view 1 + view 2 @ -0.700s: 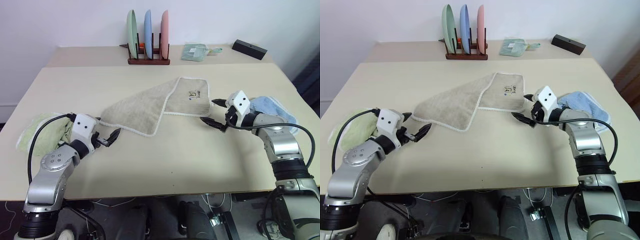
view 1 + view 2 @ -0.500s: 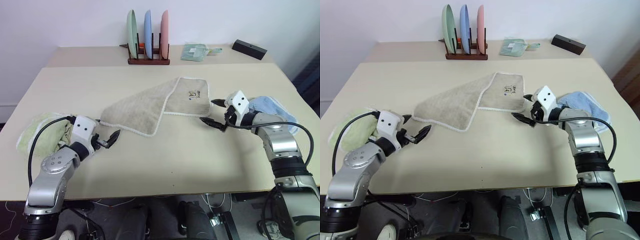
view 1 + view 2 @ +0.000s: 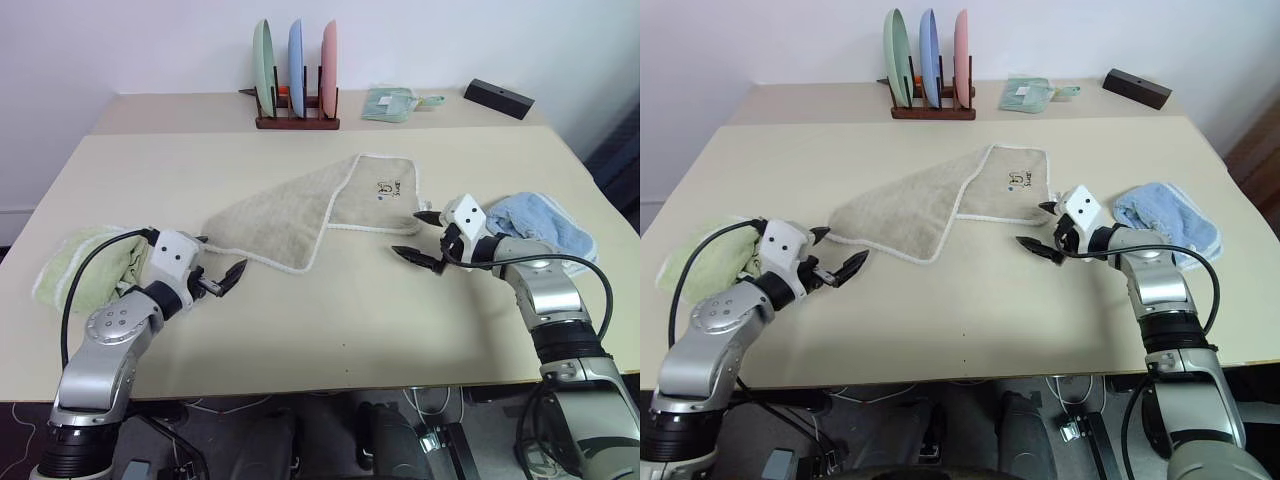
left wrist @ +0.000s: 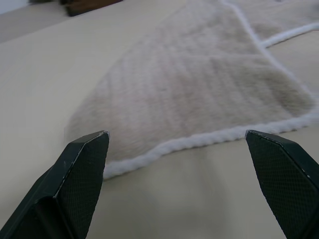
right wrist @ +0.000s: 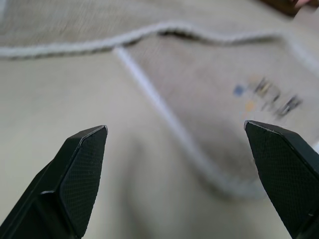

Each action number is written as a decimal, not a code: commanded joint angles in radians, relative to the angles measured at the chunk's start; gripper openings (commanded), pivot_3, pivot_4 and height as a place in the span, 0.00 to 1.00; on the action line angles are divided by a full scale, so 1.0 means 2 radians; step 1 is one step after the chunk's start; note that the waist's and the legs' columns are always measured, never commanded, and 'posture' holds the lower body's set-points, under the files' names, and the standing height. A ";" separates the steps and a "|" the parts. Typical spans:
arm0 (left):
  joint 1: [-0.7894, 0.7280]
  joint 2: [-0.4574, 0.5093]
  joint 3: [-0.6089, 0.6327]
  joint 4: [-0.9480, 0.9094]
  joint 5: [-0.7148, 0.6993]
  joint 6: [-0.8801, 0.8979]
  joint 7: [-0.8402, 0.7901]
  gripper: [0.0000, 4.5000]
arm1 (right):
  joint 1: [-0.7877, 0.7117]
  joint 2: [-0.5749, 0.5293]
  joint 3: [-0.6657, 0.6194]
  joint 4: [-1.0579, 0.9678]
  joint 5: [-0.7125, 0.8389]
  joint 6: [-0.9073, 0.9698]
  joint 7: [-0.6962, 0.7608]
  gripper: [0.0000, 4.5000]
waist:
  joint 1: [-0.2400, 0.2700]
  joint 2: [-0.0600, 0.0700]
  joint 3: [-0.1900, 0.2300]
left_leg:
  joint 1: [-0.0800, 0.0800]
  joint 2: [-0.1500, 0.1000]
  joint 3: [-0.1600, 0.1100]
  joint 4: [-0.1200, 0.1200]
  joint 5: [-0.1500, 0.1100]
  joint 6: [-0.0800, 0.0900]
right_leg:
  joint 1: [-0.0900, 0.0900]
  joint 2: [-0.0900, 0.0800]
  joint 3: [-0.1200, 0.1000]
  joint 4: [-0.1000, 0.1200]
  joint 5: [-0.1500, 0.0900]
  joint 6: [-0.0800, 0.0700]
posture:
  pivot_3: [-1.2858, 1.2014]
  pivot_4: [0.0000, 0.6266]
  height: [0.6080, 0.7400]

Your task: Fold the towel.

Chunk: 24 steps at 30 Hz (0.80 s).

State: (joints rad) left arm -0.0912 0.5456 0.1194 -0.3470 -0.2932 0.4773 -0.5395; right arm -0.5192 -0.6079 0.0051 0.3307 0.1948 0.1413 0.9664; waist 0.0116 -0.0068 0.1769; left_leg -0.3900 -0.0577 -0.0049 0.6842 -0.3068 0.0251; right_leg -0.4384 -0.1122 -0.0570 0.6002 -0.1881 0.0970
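Right tool point(image 3: 417, 238) has shifted toward the surface's middle since the earlier frames, off the crumpled light blue towel point(image 3: 540, 221) and now sitting at the near right edge of the beige terry cloth towel point(image 3: 300, 213). Left tool point(image 3: 218, 264) has edged slightly closer to the towel's left corner. Towel itself unchanged.

Both tools are spread wide with nothing between the fingers. Left wrist view: black fingers point(image 4: 79, 174) straddle the towel's white-corded corner, tips apart from the cloth. Right wrist view: fingers point(image 5: 82, 169) frame the white stitched edge and the blurred dark logo.

Beige towel lies flat on the cream-coloured surface point(image 3: 330, 320), mid-surface, partly folded: the left portion lies diagonally over the right portion, and the small dark embroidered logo point(image 3: 387, 187) faces up near the right far corner.

Crumpled light green towel point(image 3: 85, 268) lies at the left edge of the surface, beside the left arm. Far side: a wooden rack holding green, blue and pink plates upright point(image 3: 296, 75), a pale green dustpan-like tool, and a black rectangular block point(image 3: 498, 98).
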 commanded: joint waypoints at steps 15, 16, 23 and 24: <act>-0.213 -0.034 -0.192 0.157 0.071 0.099 -0.067 0.99 | 0.072 0.015 -0.016 -0.162 0.015 0.056 -0.077 1.00 | -0.002 0.000 0.000 | 0.000 0.000 0.000 0.000 0.000 0.000 | 0.000 0.001 0.000 0.000 0.000 0.000 | 0.52 0.24 1.00; -0.216 -0.034 -0.198 0.159 0.074 0.106 -0.071 0.99 | 0.071 0.015 -0.016 -0.164 0.016 0.058 -0.078 1.00 | -0.001 0.000 0.000 | 0.000 0.000 0.000 0.000 0.000 0.000 | 0.000 0.001 0.000 0.000 0.000 0.000 | 0.52 0.24 1.00; -0.233 -0.053 -0.201 0.173 0.070 0.154 -0.076 0.82 | 0.065 0.019 -0.010 -0.164 0.014 0.058 -0.083 1.00 | 0.001 0.000 0.000 | 0.000 0.000 0.000 0.001 0.000 0.000 | 0.001 0.001 0.000 0.000 0.000 0.000 | 0.52 0.24 1.00; -0.233 -0.050 -0.201 0.174 0.074 0.152 -0.075 0.71 | 0.063 0.019 -0.010 -0.163 0.014 0.057 -0.083 1.00 | 0.001 0.000 0.000 | 0.000 0.000 0.000 0.001 0.000 0.000 | 0.001 0.001 0.000 0.000 0.000 0.000 | 0.52 0.24 1.00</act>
State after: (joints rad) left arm -0.5633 0.4430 -0.2624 -0.0162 -0.1606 0.7668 -0.6912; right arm -0.3677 -0.5717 -0.0080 0.0406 0.2123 0.2588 0.8055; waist 0.0129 -0.0069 0.1767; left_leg -0.3889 -0.0578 -0.0050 0.6856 -0.3066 0.0256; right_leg -0.4362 -0.1100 -0.0573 0.6005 -0.1882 0.0974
